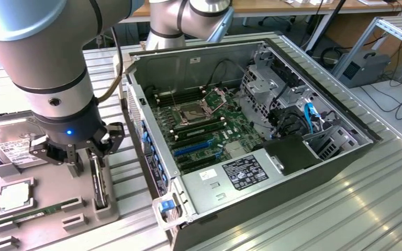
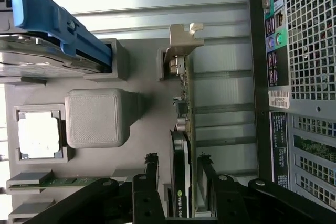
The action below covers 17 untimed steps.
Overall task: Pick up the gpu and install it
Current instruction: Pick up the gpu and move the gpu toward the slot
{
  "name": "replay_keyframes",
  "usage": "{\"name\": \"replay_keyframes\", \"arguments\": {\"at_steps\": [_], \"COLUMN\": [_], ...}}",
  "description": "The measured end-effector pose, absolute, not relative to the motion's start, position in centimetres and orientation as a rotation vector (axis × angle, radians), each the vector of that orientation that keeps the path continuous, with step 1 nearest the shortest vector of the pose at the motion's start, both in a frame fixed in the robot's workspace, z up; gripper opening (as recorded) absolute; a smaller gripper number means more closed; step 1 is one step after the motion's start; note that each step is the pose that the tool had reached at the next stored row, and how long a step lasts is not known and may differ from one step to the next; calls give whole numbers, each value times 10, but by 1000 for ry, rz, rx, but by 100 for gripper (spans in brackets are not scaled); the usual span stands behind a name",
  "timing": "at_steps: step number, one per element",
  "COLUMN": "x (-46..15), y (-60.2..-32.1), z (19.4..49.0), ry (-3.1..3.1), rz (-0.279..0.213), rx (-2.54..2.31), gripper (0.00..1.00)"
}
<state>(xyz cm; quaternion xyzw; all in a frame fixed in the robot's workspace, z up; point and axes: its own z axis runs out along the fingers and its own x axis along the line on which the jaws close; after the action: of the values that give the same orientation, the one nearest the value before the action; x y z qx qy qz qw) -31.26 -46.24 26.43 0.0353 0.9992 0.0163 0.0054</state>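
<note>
While the gpu (image 2: pixel 185 129) is standing on edge in its gray tray (image 2: pixel 147 129), at the exterior view's left of the open case (image 1: pixel 187 68), I am seeing the gripper (image 2: pixel 177 157) straddling it, fingers (image 2: pixel 153 169) spread.

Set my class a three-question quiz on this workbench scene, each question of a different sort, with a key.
1. True or false: the gpu is already seated inside the computer case.
2. Where is the gripper? A. raised clear of every part; B. astride the gpu, fingers open on either side; C. down inside the case.
3. Fill the gap: the gpu stands on its ___ in a slot of the grey tray.
Key: 1 false; 2 B; 3 edge.
</note>
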Motion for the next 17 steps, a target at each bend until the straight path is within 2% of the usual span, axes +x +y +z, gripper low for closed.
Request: {"name": "replay_keyframes", "arguments": {"at_steps": [17], "x": [-312], "y": [-463], "z": [251], "ry": [3129], "rz": [44], "rx": [110], "gripper": [44]}}
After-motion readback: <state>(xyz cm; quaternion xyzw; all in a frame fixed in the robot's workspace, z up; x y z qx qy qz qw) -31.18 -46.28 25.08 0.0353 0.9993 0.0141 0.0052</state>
